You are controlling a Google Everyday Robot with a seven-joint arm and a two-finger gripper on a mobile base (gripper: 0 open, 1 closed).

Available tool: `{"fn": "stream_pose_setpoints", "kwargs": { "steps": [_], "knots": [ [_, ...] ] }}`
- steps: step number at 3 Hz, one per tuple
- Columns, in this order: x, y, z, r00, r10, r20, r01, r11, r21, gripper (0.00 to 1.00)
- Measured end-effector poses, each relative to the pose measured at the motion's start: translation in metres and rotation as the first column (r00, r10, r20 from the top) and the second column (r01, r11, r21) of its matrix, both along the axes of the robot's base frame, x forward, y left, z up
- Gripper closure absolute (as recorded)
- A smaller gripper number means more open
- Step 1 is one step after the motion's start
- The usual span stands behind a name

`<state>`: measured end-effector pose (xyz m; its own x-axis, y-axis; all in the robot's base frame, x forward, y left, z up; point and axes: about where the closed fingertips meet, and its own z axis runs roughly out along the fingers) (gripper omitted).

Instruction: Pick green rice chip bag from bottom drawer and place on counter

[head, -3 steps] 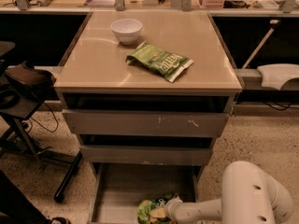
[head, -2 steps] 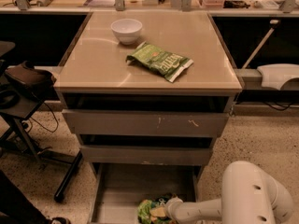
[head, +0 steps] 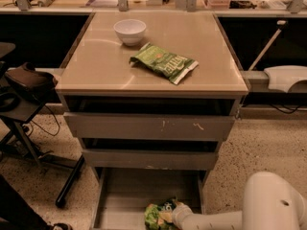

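The green rice chip bag [head: 156,215] lies crumpled on the floor of the open bottom drawer [head: 124,195], near its front right. My gripper [head: 173,214] reaches in from the right on a white arm and sits against the bag's right side. The beige counter [head: 96,61] tops the grey cabinet above.
A white bowl [head: 130,31] and a longer flat green bag [head: 163,62] lie on the counter. Two upper drawers with scratched fronts [head: 148,127] stand slightly open. A dark chair and stand [head: 29,85] are at the left. My white arm is at the lower right.
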<state>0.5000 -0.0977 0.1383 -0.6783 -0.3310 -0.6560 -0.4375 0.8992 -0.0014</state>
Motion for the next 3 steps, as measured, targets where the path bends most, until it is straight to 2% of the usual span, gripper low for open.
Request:
{"fn": "stream_pose_setpoints", "kwargs": {
  "steps": [1,2,3],
  "knots": [
    [-0.005,-0.017,0.065,0.9792,-0.089,0.182,0.086,0.996,0.028,1.00],
    [-0.033,-0.044,0.134,0.9147,-0.186,0.359,0.170,0.983,0.073,1.00],
    [-0.067,-0.085,0.201,0.8375,-0.282,0.468,0.251,0.959,0.130,1.00]
  ]
}}
